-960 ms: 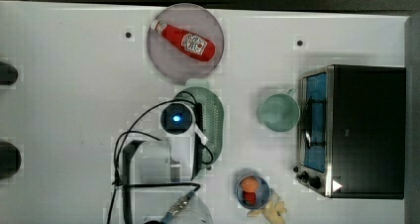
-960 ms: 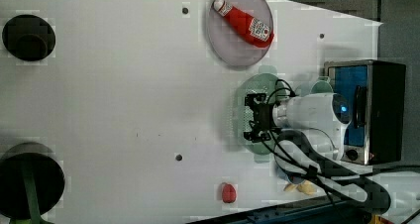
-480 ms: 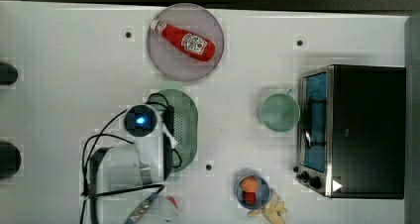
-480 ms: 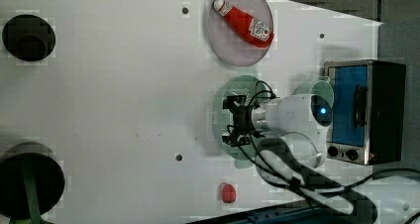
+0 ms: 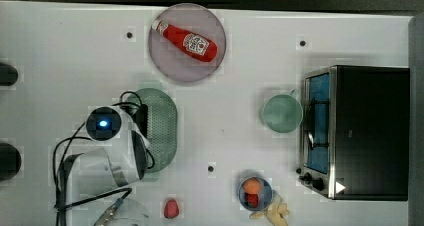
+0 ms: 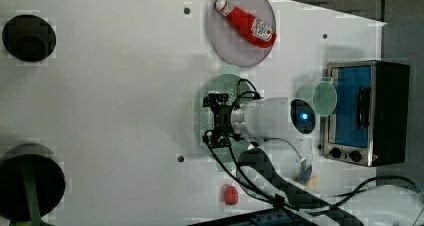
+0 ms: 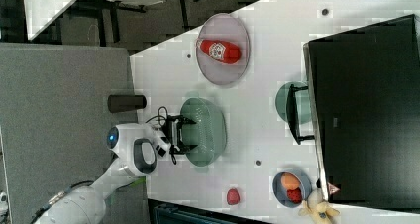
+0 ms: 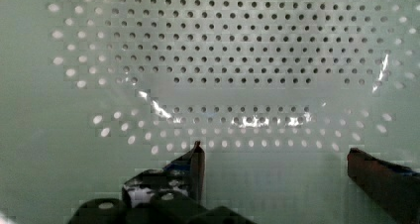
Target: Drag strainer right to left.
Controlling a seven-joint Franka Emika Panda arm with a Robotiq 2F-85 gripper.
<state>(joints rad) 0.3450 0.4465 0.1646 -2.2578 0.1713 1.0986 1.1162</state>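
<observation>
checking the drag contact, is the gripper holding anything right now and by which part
Nothing is clamped. The gripper is open, its fingers spread wide and reaching down into the strainer, over its perforated bottom near one side.

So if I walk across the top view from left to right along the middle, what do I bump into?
The robot arm → the strainer → the green cup → the toaster oven. The plate with the ketchup bottle sits higher up, so I left it out.
</observation>
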